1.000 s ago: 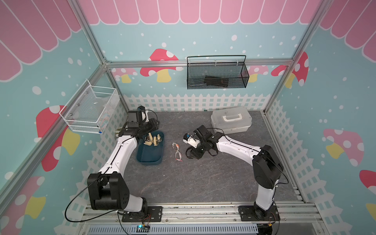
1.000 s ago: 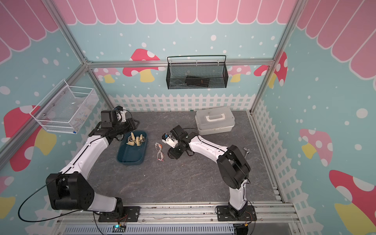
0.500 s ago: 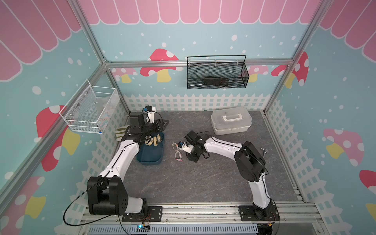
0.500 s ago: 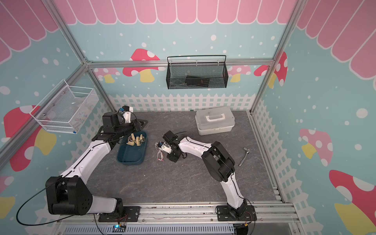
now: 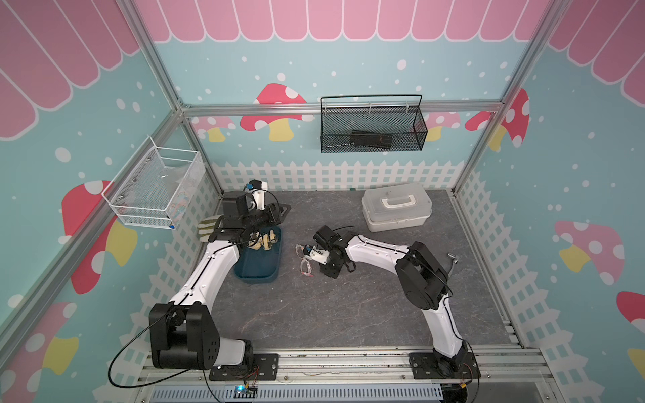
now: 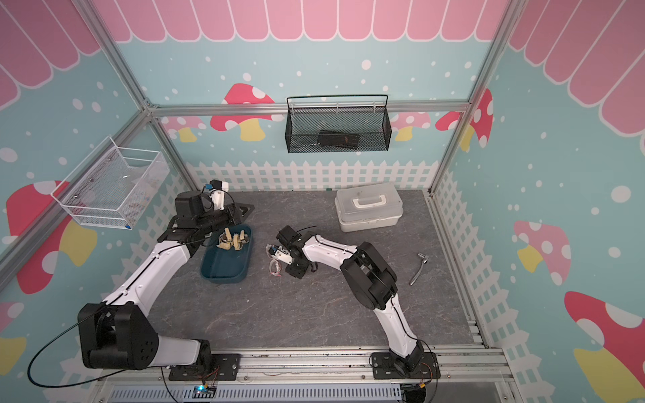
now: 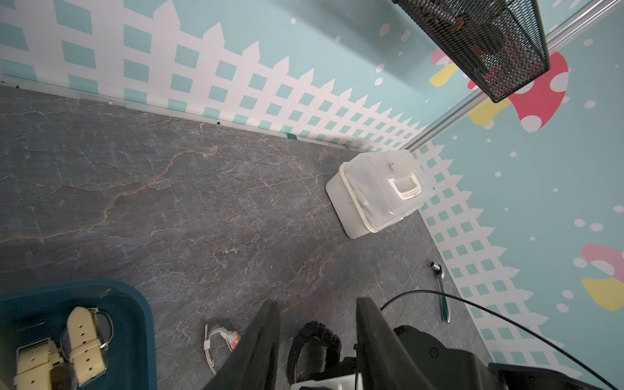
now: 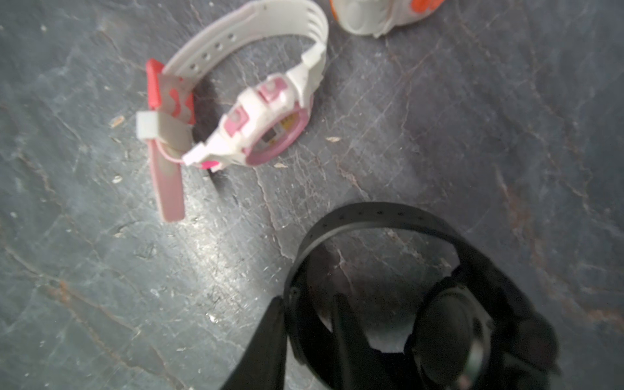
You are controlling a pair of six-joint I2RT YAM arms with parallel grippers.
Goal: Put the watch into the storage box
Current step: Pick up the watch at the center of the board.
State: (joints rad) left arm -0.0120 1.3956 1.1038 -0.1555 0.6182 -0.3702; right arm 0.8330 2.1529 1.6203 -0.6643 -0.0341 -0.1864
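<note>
Right hand (image 8: 309, 304): you have it low over the worktop (image 5: 349, 307), one finger outside the black watch's strap loop and one inside it. The gap between them is narrow. The wrist view is blurred, so you cannot tell whether they are already pinching the strap.
Left hand (image 7: 317, 304): its fingers stand apart with nothing between them. It hovers by the far end of the storage box.
Black watch (image 8: 449, 327): it stands on its edge on the worktop with its strap buckled into a loop, under your right hand. It is outside the storage box and apart from it.
Storage box (image 5: 258, 270): this is the dark teal bin, lying on the worktop beside your left arm, with its near half bare.
Cream-strapped watches (image 5: 263, 240): they lie together in the far end of the storage box.
Pink-and-white watch (image 8: 266, 125): it lies on the worktop near the black watch, between that watch and the storage box, and touches neither.
Orange-and-white watch (image 7: 221, 337): it also lies on the worktop, just beside the pink-and-white watch.
White lidded case (image 5: 396, 211): it sits closed near the back right corner.
Metal tool (image 6: 419, 268): it lies by the right wall, well apart from the watches.
</note>
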